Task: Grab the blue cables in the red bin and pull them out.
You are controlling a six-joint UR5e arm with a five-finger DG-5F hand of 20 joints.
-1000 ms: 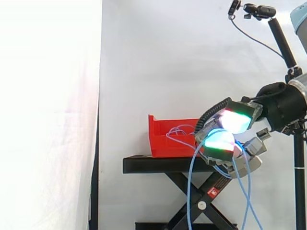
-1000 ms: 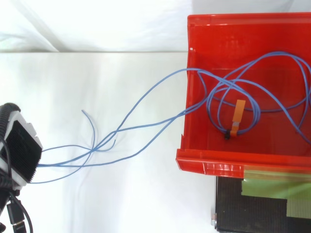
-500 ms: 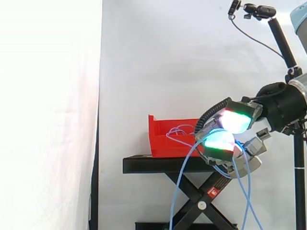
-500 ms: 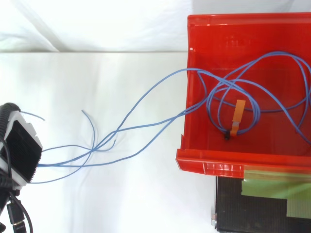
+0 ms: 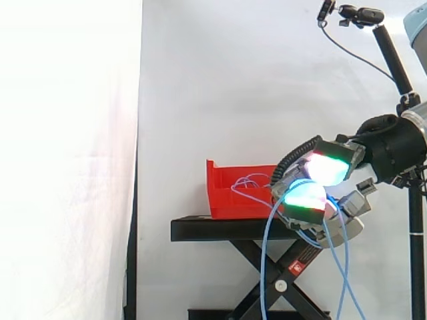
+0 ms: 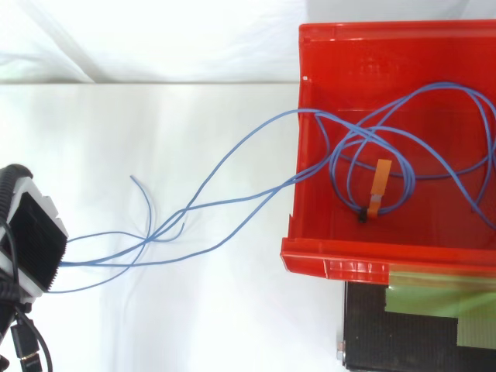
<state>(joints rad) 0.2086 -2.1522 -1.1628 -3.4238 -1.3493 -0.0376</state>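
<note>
Side view: blue cables (image 5: 264, 260) are running from inside the red bin (image 5: 227, 199) rightward to the hand (image 5: 348, 200), then hanging below it in long loops toward the floor. Fingers are curling tight round the strands and gripping them; the glowing pads (image 5: 323, 168) are sitting close together, showing white, magenta, cyan, green & red. Hand is hovering just right of the bin, at abt bin height, not touching it.

Top view: hand (image 6: 32, 246) is sitting at the left edge w/ the strands fanning out from it, converging mid-way, then climbing over the bin's left wall (image 6: 293, 217). Part of the cables is lying coiled in overlapping loops inside the bin, w/ an orange tag (image 6: 380, 180) sitting on the coil. Two loose cable ends are curling free btwn hand & bin. The bin wall is standing btwn the coil & the hand, w/ strands dragging across its rim.

Bin is resting on the black stand (image 5: 220, 229), which is standing on crossed scissor legs. A white curtain (image 5: 213, 80) is hanging behind. A small camera on a black pole (image 5: 393, 57) is standing far right.

Counts: 1 hand, 1 bin, 1 stand, 1 tag; several strands, exact no. can't tell.
</note>
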